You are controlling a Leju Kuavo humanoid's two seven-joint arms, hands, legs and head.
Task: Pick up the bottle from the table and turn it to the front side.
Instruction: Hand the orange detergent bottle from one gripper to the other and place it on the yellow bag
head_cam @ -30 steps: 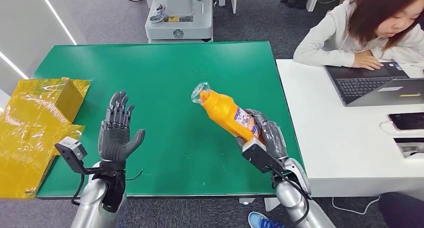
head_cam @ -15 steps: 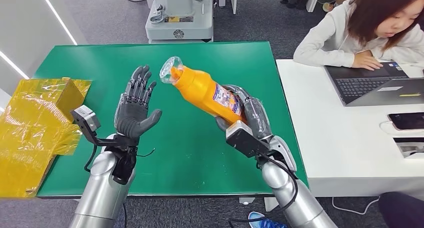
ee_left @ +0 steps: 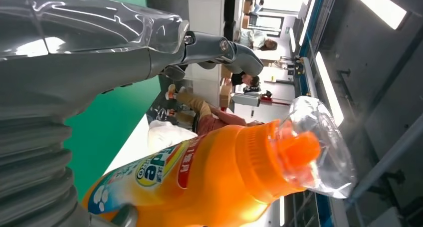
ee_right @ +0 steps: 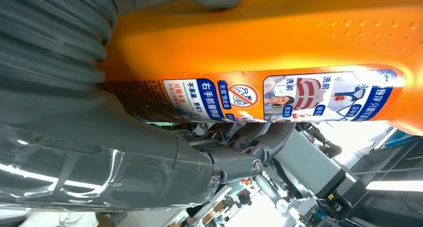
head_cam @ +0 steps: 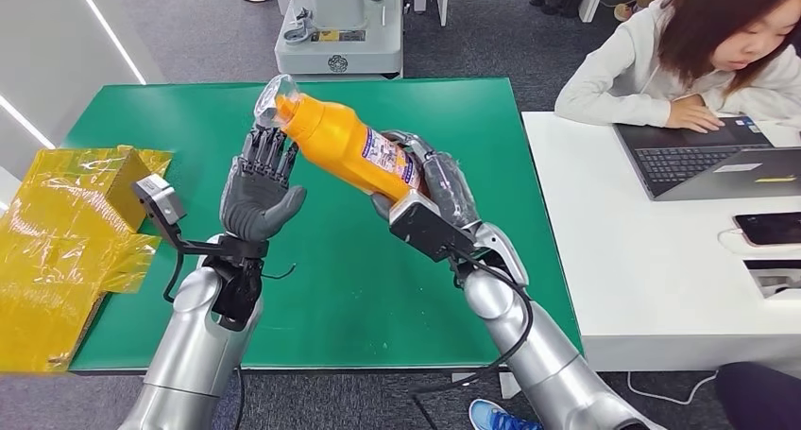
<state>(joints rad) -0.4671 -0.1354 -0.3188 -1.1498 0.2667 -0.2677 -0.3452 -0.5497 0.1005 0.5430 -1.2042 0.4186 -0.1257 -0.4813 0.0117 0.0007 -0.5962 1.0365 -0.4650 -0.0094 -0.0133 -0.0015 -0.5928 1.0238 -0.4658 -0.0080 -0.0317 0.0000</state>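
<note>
We saw that the bottle (head_cam: 345,146) was bright orange, with an orange spout under a clear, colourless cap (head_cam: 271,97). Its label (ee_right: 279,96) was printed in blue, white and red, with a small red and white prohibition sign, and the other side carried a yellow and blue logo. The table (head_cam: 170,128) was plain deep green. Both hands, the left hand (head_cam: 257,190) and the right hand (head_cam: 436,189), were dark grey, and the arms were silver. The wrapped box (head_cam: 71,232) shone yellow. The side desk (head_cam: 642,260) was white, the laptop (head_cam: 708,158) dark grey.
</note>
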